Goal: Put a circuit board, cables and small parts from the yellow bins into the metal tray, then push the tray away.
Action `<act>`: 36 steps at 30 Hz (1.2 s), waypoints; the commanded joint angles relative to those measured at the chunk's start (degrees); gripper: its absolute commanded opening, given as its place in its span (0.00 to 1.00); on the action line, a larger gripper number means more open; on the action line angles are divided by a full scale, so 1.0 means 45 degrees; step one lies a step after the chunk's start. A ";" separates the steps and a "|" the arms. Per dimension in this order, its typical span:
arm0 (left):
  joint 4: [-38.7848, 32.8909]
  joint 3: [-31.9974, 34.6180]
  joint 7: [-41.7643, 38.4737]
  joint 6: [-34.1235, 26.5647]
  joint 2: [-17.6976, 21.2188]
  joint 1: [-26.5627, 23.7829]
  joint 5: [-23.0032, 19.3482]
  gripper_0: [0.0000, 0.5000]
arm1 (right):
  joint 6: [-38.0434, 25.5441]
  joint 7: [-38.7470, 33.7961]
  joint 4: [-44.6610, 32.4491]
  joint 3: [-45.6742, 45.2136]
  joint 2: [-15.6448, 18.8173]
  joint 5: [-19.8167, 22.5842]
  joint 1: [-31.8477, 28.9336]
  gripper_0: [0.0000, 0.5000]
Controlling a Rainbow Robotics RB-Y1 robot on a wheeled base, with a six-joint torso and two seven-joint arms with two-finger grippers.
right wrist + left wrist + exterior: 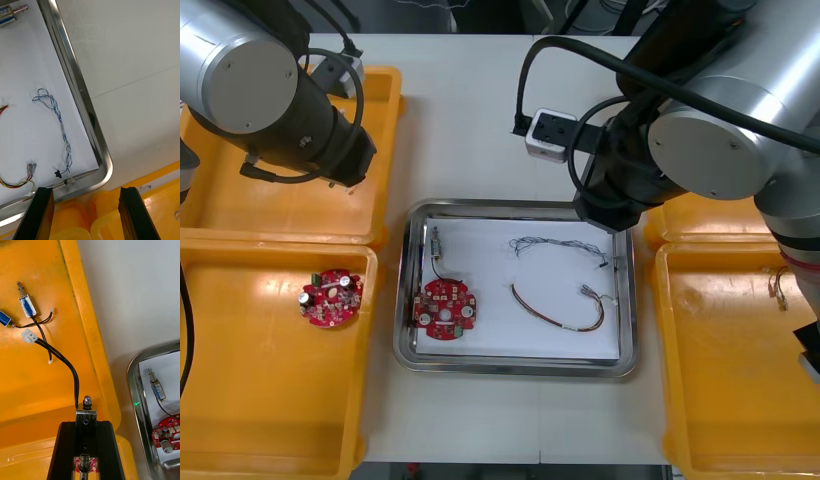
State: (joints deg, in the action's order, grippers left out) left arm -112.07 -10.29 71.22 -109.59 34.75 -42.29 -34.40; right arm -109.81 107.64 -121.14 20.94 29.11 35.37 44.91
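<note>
While the right hand [86, 191] hangs spread above a corner of the metal tray [80, 93], by the twisted cable [60, 123], the left hand [86, 423] pinches a small metal part [86, 408] with black cable [63, 362] over a yellow bin [33, 371]

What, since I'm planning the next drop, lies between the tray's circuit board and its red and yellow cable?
Front view: only bare white floor of the tray between the circuit board and the red and yellow cable.
</note>
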 commanded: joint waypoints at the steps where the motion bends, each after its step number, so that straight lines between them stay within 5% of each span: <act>1: -0.0779 0.0313 -0.2369 -0.0091 -0.0456 0.0062 -0.0011 0.00 | -0.0042 -0.0599 -0.0971 -0.1040 0.1206 0.0557 -0.0410 1.00; 8: -0.1521 -0.0761 -0.3814 -0.0091 -0.0573 0.0043 0.0223 0.00 | -0.0042 -0.0912 -0.1284 -0.3110 0.2866 0.2354 -0.1250 1.00; 17: -0.1951 -0.3046 -0.6080 0.0311 -0.0671 -0.0211 0.0829 0.00 | -0.0042 -0.1380 -0.1343 -0.6079 0.4233 0.3428 -0.2852 1.00; 36: -0.0467 -0.7187 -0.9283 0.3729 -0.1100 -0.0270 0.2919 0.00 | -0.0042 -0.2513 -0.1362 -1.0551 0.4253 0.2725 -0.6680 1.00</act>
State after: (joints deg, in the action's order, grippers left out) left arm -116.38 -39.93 27.96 -95.41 32.18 -42.30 -23.51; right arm -109.84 98.64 -125.45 -23.93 46.73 48.72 17.17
